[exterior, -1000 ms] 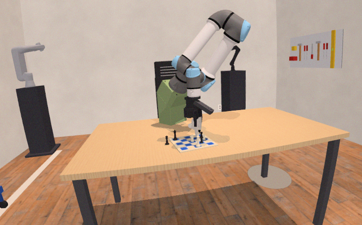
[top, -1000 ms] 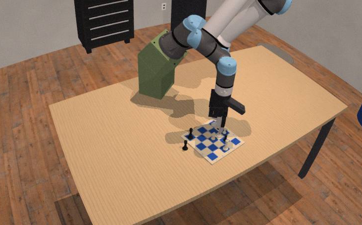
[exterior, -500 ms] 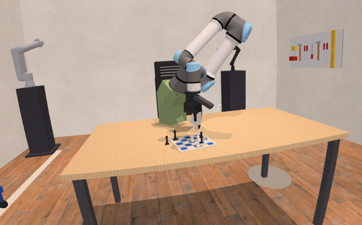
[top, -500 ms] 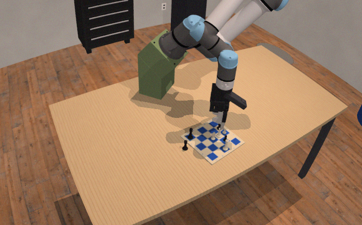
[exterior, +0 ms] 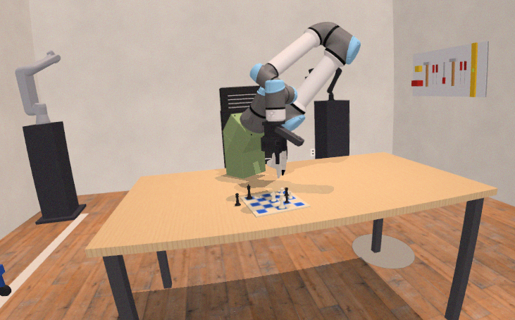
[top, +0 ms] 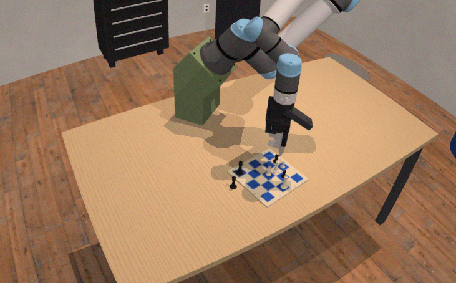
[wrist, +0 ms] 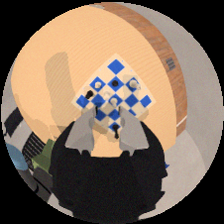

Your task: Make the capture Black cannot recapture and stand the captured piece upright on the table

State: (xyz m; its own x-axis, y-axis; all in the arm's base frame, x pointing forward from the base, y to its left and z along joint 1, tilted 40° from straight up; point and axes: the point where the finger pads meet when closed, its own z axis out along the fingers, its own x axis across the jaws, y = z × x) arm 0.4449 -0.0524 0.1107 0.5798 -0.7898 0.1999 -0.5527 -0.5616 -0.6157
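The blue and white board [top: 266, 196] [exterior: 261, 211] [wrist: 116, 66] bears several upright pieces. A black piece [top: 232, 183] [exterior: 237, 199] stands upright on the table beside the board's left side. A tall black piece [top: 240, 169] [exterior: 248, 192] stands at the board's left corner. Another black piece [top: 276, 158] [wrist: 89, 93] stands near the back, and a black piece [top: 283, 174] [wrist: 115, 83] stands between white ones. A tall white piece [top: 284, 182] [exterior: 281, 204] [wrist: 133, 83] stands near the front right. My gripper [top: 281, 154] [exterior: 280, 175] [wrist: 108, 106] is partly open and empty, above the board's back part.
A white piece [top: 268, 171] [exterior: 273, 197] and a taller white piece [top: 276, 167] stand close together mid-board. A small white piece [top: 282, 164] [wrist: 98, 85] stands beside them, near the back black piece. The green arm base [top: 196, 95] [exterior: 243, 154] is behind the board.
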